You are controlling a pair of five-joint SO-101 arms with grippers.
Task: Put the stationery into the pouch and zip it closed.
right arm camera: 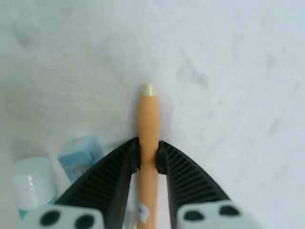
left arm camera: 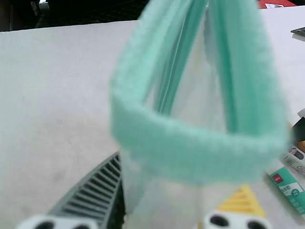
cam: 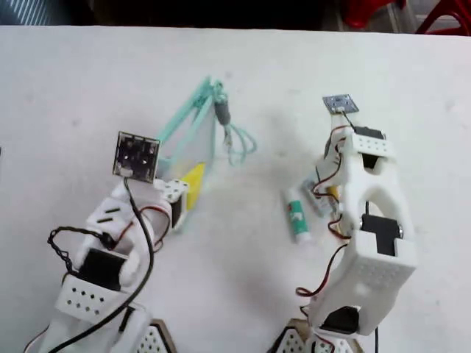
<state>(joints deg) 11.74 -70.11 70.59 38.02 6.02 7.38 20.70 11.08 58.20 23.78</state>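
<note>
While the left end effector (left arm camera: 178, 174) has its grey jaw and its yellow jaw closed in on one end of the pouch (cam: 193, 140), with the clear wall caught between them, the pouch sits toward the left middle of the white bench (cam: 88, 73), its mouth gaping wide. It is a see-through pouch edged all round with a soft mint-green band, and in the left wrist view that band forms a broad loop around the open mouth. At the far end of the pouch a dark zip pull (cam: 222, 112) carries a thin mint cord (cam: 239, 143) that lies in loops on the bench. The right end effector (right arm camera: 148, 150) is pinched tight on a pen (right arm camera: 148, 119), an orange one with a pale tip that sticks out past the black ridged jaws and points down at the bench. This pen is well apart from the pouch, off to its right. Just beside the right end effector lie a glue stick (cam: 296, 213), white with a green label, and a small pale blue eraser (right arm camera: 80, 157), both flat on the bench between the two arms. By count: one pouch, one pen, one glue stick and one eraser, so three pieces of stationery, all outside the pouch.
</note>
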